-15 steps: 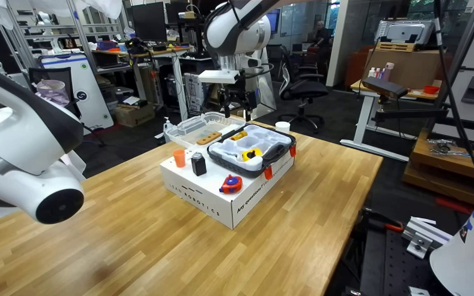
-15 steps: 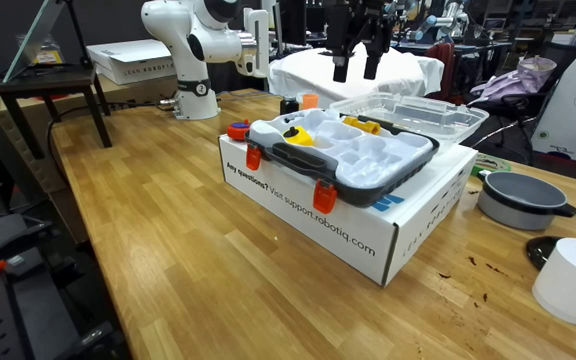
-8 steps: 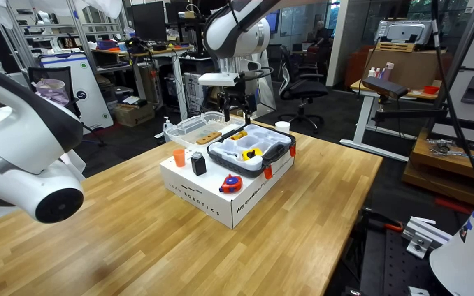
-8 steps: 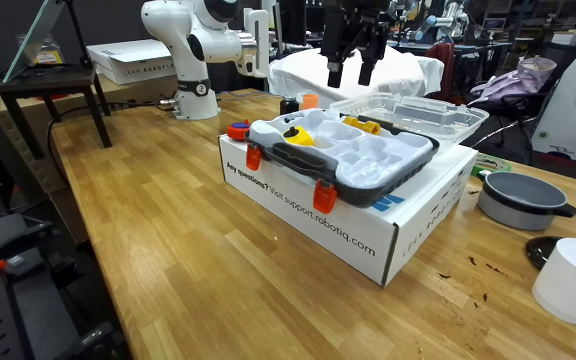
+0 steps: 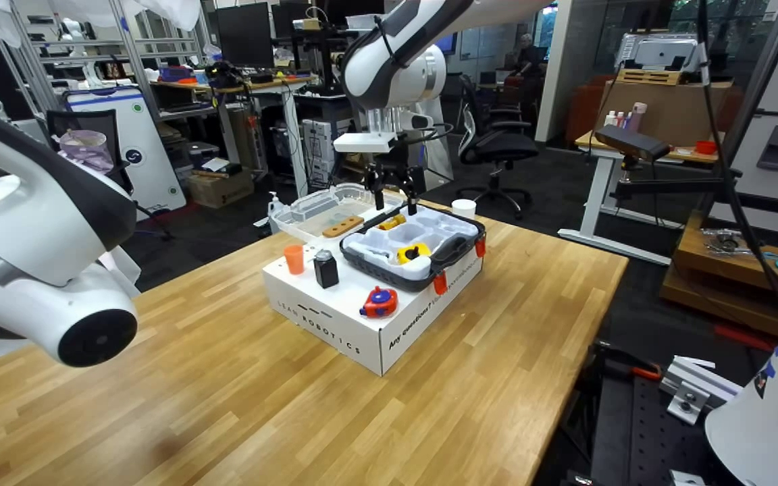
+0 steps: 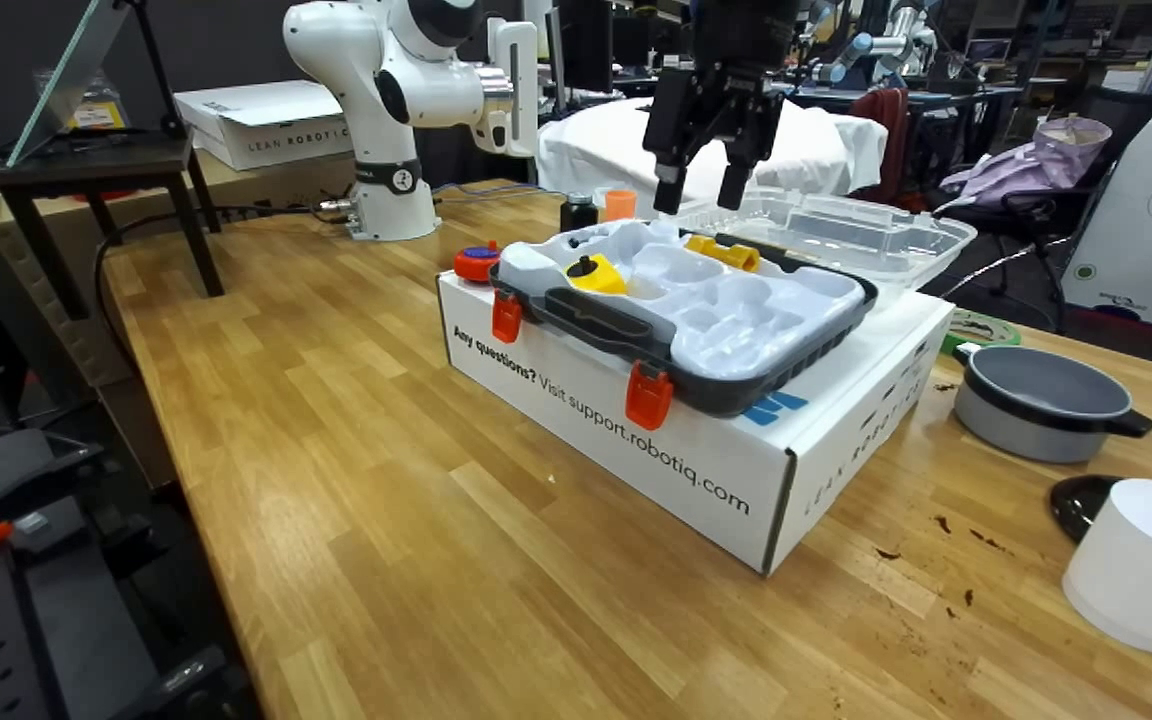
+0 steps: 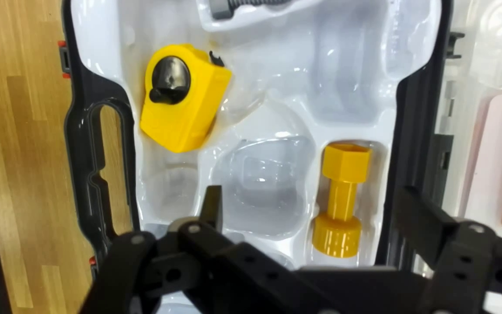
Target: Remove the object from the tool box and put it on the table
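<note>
The open tool box with a white moulded insert [image 5: 456, 251] [image 6: 596, 312] [image 7: 414, 126] lies on a white carton. A yellow toy bolt with a hexagonal end [image 7: 342, 200] lies in a slot by the hinge side; it shows in both exterior views [image 5: 393, 222] [image 6: 724, 250]. A yellow tape-measure-like toy with a black knob [image 7: 185, 100] lies in another recess [image 5: 412, 253] [image 6: 596, 273]. A dark grey screw [image 7: 251, 3] shows at the wrist view's top edge. My gripper [image 5: 395, 204] [image 6: 700, 192] [image 7: 311, 192] is open and empty above the box, its fingers on either side of the bolt in the wrist view.
The white carton [image 5: 321, 324] also bears an orange cup [image 5: 294, 260], a black bottle [image 5: 326, 270] and a red toy [image 5: 380, 302]. The clear lid [image 6: 836, 235] is folded back. A grey pot [image 6: 1046, 400] and white cup [image 6: 1146, 560] stand on the wooden table [image 6: 386, 550].
My gripper has come down towards the tool box. It stays open. The box and its contents have not moved.
</note>
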`<state>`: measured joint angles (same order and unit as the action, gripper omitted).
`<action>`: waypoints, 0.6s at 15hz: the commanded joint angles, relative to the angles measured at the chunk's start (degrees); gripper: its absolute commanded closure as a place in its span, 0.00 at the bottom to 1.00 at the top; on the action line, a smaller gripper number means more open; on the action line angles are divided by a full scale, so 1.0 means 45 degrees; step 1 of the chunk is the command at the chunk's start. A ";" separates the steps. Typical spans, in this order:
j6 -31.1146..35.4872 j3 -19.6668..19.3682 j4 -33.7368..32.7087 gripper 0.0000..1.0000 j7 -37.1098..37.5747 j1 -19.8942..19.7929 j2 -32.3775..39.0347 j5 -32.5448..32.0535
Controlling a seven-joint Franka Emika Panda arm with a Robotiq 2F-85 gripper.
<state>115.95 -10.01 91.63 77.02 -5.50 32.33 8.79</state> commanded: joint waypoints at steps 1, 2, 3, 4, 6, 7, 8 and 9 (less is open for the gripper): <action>-0.0302 0.0093 -0.0290 0.00 -0.0106 -0.0171 0.0201 0.0243; -0.0317 0.0078 -0.0336 0.00 -0.0066 -0.0170 0.0268 0.0231; -0.0369 0.0059 -0.0413 0.00 -0.0019 -0.0185 0.0366 0.0229; -0.0389 0.0045 -0.0474 0.00 0.0015 -0.0201 0.0462 0.0236; -0.0426 0.0020 -0.0581 0.00 0.0051 -0.0233 0.0652 0.0244; -0.0445 0.0018 -0.0632 0.00 0.0058 -0.0247 0.0722 0.0246; -0.0470 0.0021 -0.0718 0.00 0.0063 -0.0254 0.0788 0.0238; -0.0468 0.0019 -0.0816 0.00 0.0074 -0.0254 0.0859 0.0222</action>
<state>115.95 -10.19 90.74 77.24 -5.96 34.80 8.79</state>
